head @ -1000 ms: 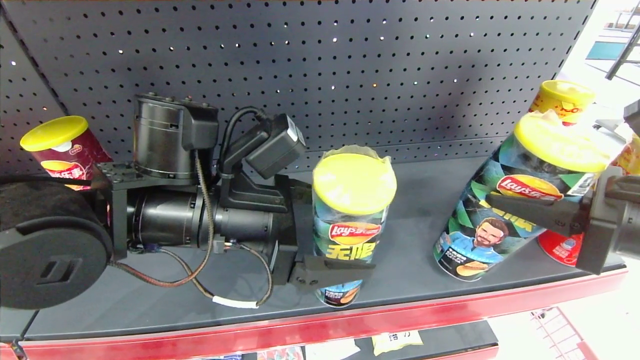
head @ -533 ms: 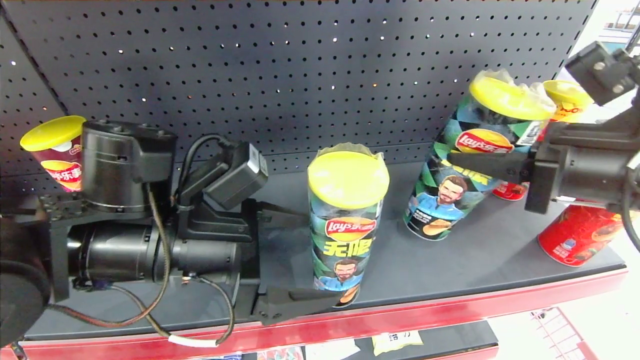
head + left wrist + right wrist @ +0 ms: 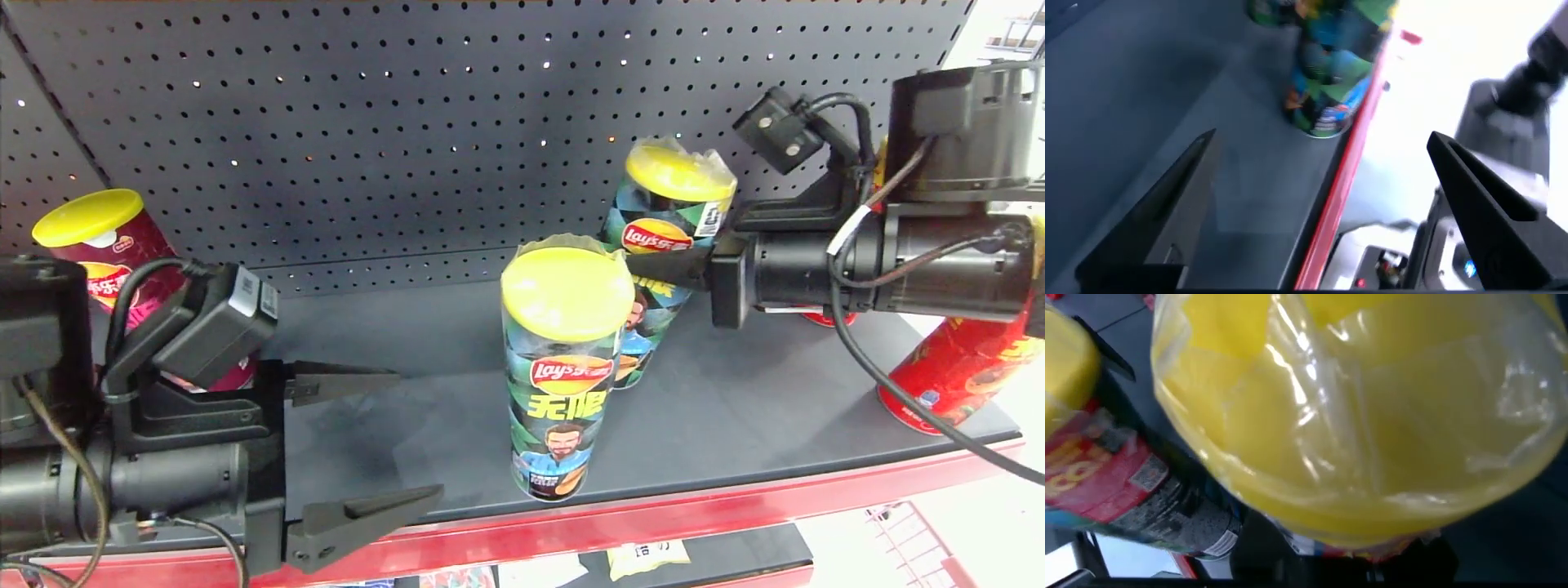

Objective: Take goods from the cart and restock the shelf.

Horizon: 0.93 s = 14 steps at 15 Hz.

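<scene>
The dark shelf, red along its front edge, carries a green can upright near that edge's middle. A second green can tilts behind it, base showing. A maroon can stands at the left back, and a red can leans at the right end.

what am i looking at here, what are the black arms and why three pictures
These come from a two-armed robot restocking a shop shelf. The big picture is from a camera on its head; the two small ones are from cameras on its wrists. Each arm ends in a pincer. The left pincer is open and empty, beside a green can standing upright near the shelf's front edge. The right pincer is shut on a second green can, tilted, behind the first; its wrist camera looks at that can's yellow lid up close. A maroon can sits far left, a red can far right.
</scene>
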Tool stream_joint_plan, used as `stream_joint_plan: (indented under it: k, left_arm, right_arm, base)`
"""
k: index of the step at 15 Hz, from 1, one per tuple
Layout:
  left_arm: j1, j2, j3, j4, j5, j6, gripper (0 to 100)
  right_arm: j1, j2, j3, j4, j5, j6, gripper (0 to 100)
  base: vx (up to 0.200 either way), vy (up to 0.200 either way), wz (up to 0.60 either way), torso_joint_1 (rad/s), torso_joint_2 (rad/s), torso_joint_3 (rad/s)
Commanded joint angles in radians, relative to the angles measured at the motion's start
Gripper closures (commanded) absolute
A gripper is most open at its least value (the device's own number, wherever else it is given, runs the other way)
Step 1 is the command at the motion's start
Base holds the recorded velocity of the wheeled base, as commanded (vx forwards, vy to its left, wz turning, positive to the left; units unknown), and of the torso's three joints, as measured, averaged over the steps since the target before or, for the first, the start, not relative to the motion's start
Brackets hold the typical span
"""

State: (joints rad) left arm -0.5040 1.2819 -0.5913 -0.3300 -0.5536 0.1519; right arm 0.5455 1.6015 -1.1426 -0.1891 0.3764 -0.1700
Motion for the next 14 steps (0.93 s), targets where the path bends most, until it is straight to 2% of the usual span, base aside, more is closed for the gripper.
stream_joint_plan:
  k: [1,5,14]
  left_arm:
    - [0.018,-0.087,0.018,0.000,0.049,-0.043,0]
    - [0.018,-0.093,0.028,0.000,0.103,-0.043,0]
    - [0.018,-0.095,0.025,-0.001,0.104,-0.043,0]
  right_arm:
    - [0.022,0.081,-0.052,-0.001,0.001,0.000,100]
    - [0.036,0.152,-0.128,0.000,0.003,-0.002,100]
    - [0.036,0.207,-0.169,0.000,0.003,-0.005,100]
  base:
    - [0.000,0.000,0.00,0.000,0.00,0.000]
    - [0.000,0.000,0.00,0.000,0.00,0.000]
    - [0.000,0.000,0.00,0.000,0.00,0.000]
